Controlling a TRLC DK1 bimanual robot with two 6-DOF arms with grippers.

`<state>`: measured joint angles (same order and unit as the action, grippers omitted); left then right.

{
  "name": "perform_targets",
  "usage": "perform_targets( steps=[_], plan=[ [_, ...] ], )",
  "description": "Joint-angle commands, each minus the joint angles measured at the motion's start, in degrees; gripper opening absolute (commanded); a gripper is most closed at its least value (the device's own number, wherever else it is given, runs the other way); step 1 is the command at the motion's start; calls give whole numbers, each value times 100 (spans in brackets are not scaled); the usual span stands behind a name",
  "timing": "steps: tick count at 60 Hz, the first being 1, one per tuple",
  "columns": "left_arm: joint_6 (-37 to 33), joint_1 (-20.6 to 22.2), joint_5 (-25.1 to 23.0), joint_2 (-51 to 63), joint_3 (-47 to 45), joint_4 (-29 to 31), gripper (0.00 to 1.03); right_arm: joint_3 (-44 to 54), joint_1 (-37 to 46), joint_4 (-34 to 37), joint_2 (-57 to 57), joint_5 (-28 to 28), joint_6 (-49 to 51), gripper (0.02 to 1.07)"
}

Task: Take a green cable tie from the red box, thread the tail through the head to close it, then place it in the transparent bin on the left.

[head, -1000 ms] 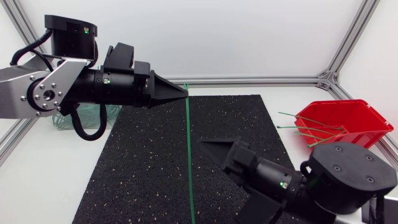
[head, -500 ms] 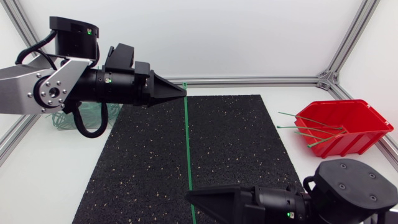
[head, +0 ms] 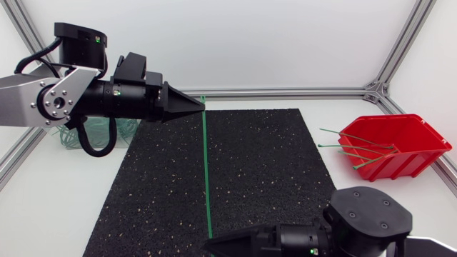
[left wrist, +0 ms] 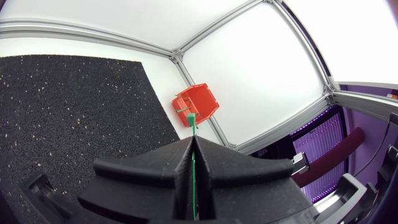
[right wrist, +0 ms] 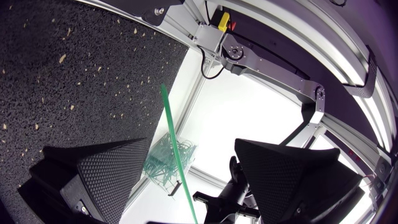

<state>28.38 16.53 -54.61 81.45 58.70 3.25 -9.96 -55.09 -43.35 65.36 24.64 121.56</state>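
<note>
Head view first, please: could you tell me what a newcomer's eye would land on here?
A long green tie runs straight across the black mat, pinched at its far end in the shut left tool. The right tool is open around the tie's near end. A red box holding more ties stands to the mat's right.

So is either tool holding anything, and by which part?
The left tool pinches the green cable tie just behind its head; the right tool stands open around its tail, not gripping.
</note>
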Motion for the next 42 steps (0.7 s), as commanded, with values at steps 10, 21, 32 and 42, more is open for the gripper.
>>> perform_targets(
  steps=[10,21,32,42],
  plan=[
    [-377,-238,-401,336,283,194,4,-59,-28,-604,846,216,123,103],
    [-491,-397,-718,503,300,132,4,-428,-28,-885,1435,216,140,103],
    [-509,-493,-981,679,291,18,4,-525,16,-1211,1804,225,140,98],
    [-500,-485,-981,750,379,-43,4,-507,42,-1228,1822,208,149,83]
  ],
)
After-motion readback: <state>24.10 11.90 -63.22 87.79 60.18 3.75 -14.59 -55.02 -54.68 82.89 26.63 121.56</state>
